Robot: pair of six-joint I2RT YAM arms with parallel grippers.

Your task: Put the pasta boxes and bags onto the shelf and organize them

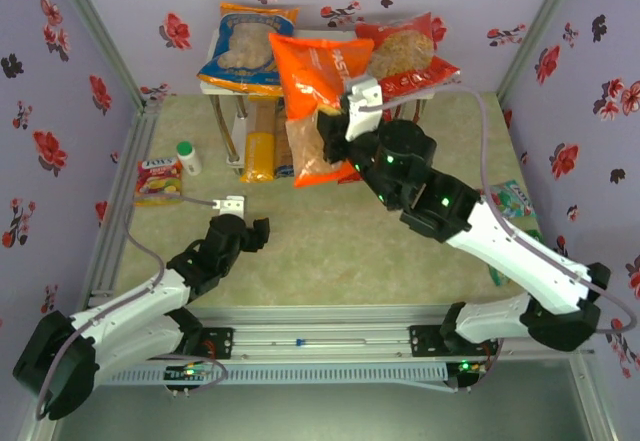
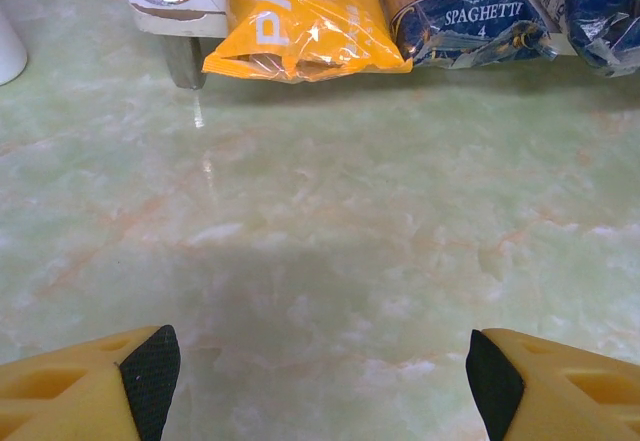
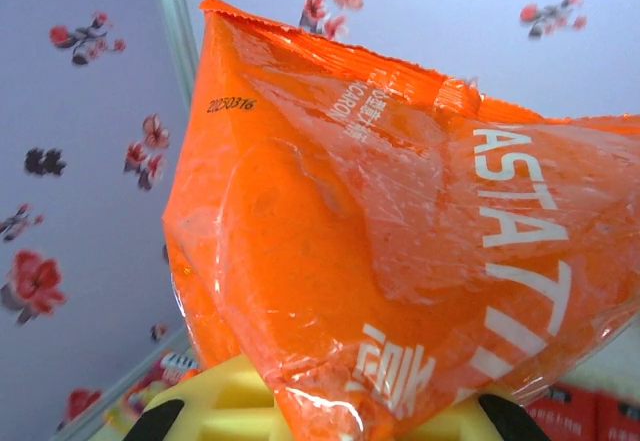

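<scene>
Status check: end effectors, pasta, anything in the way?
Left end effector open, empty. Right end effector shut on orange bag at shelf. Blue bag and red bag crowd top.

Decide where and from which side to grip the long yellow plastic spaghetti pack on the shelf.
Probably the narrow near end of the yellow spaghetti pack, behind its crimped seal, approached level from the front: it overhangs the white shelf towards the open left pincer, and a dark blue pack crowds its right.
</scene>
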